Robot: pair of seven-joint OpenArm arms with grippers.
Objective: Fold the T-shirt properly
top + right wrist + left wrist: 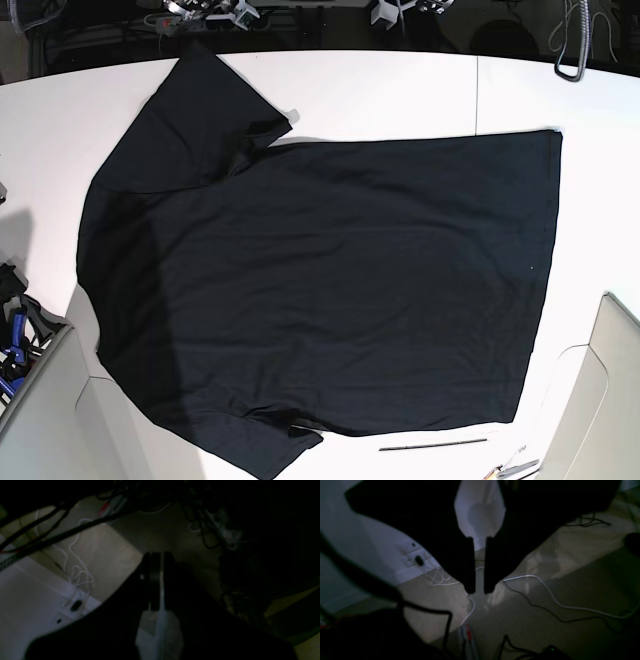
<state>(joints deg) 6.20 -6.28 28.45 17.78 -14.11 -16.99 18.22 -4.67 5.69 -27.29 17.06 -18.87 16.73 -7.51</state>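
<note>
- T-shirt (330,290): spread flat and unfolded on the white table (400,95), sleeves toward the base view's left, hem toward its right.
- Left gripper (479,591): fingers parallel with a narrow gap, nothing between, pointed at a floor strewn with cables (557,600).
- Right gripper (158,555): fingers pressed together, empty, likewise over the floor, clear of the shirt.

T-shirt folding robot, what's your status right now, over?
Left gripper nearly shut, empty, off the table. Right gripper shut, empty. T-shirt flat on white table, unfolded. Thin dark rod beside shirt's near side edge.
</note>
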